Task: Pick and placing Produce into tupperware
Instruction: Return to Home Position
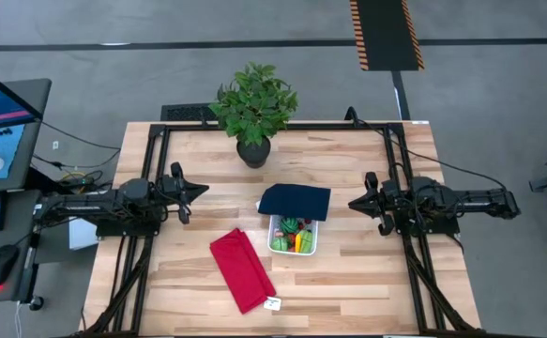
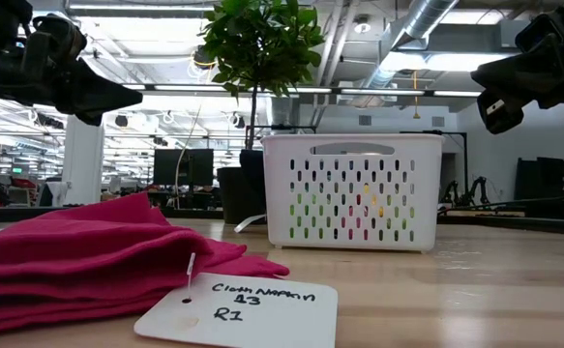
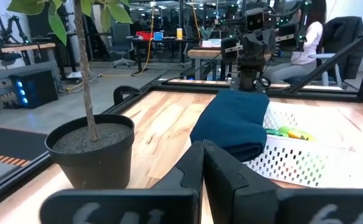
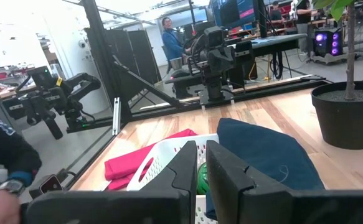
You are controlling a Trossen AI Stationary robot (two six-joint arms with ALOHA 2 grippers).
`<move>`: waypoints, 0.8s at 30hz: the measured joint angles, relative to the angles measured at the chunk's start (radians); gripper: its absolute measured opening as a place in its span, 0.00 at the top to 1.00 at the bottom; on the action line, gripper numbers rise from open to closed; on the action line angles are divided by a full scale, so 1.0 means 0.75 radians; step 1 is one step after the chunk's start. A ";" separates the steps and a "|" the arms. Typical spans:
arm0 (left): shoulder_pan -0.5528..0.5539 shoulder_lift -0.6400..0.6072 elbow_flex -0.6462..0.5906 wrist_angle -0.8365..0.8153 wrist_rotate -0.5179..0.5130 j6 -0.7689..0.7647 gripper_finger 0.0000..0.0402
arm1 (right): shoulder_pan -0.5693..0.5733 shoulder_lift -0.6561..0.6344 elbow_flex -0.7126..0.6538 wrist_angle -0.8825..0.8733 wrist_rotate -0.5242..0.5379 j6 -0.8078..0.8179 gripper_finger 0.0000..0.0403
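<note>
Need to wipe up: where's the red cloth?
In the high view, the red cloth lies on the table, just left of the white bin holding the produce.

The only legible writing stands on a white, rounded card tag (image 2: 238, 311) lying on the pale wooden table (image 2: 456, 290), just in front of the folded red cloth (image 2: 78, 253). Handwritten in dark ink, its three lines read "Cloth Napkin", then what appears to be "13", then "R1"; the last letters of the first line are loosely formed. In the high view the same tag is too small to read.
</note>
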 joint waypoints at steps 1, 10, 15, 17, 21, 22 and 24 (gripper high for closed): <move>0.000 0.000 0.000 0.000 0.000 -0.001 1.00 | 0.000 0.000 0.000 0.000 0.000 0.000 0.85; 0.000 0.000 0.000 0.001 0.000 -0.001 1.00 | 0.000 0.000 0.000 0.000 0.000 0.000 0.85; 0.000 0.000 0.000 0.001 0.000 -0.015 1.00 | 0.000 0.000 0.000 0.000 0.000 0.000 0.85; 0.000 0.000 0.000 0.001 0.000 -0.003 1.00 | 0.000 0.000 0.000 0.000 0.000 0.000 0.85; 0.000 0.000 0.000 0.001 0.000 -0.014 1.00 | 0.000 0.000 0.000 0.000 0.000 0.000 0.85; 0.000 0.000 0.000 0.001 0.001 -0.015 1.00 | 0.000 0.000 0.000 0.000 0.000 0.000 0.85; 0.000 0.000 0.000 0.001 0.001 -0.012 1.00 | 0.000 0.000 0.000 0.000 0.000 0.000 0.85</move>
